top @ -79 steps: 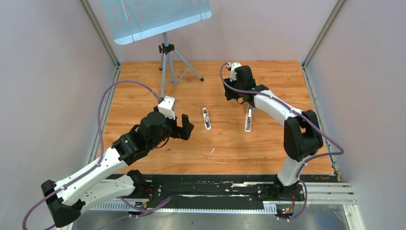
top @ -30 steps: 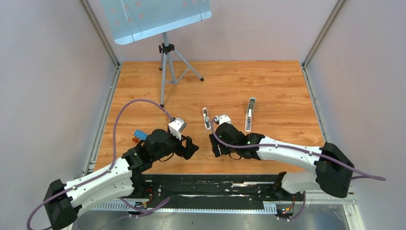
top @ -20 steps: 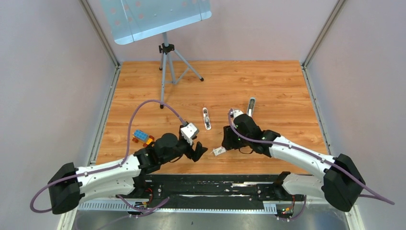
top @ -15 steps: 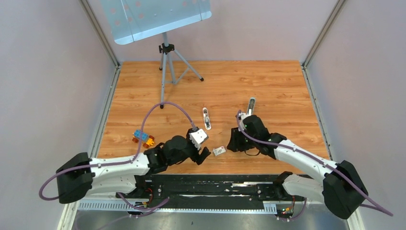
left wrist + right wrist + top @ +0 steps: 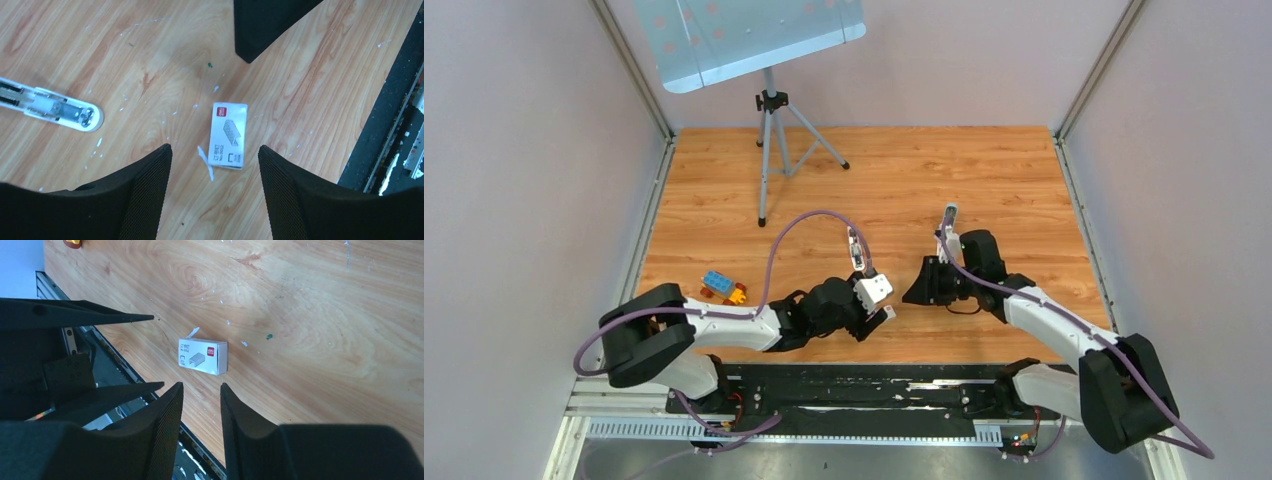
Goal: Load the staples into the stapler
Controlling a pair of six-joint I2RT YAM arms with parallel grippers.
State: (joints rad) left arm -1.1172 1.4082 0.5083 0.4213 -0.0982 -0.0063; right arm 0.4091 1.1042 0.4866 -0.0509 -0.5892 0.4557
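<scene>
Wooden tabletop (image 5: 924,180) bears stapler (image 5: 50,105), white box (image 5: 228,135) (red logo, print unreadable).

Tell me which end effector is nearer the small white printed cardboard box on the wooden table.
Left. The left end effector hovers directly above the small white printed cardboard box, open around it; the right end effector sits off to its side, apart from it.

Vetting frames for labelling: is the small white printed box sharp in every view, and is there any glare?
Left wrist: small white printed cardboard box sharp, even light, no glare. Right wrist: box crisp, near black fingers featureless. Top external: box tiny, print unreadable, no glare.
</scene>
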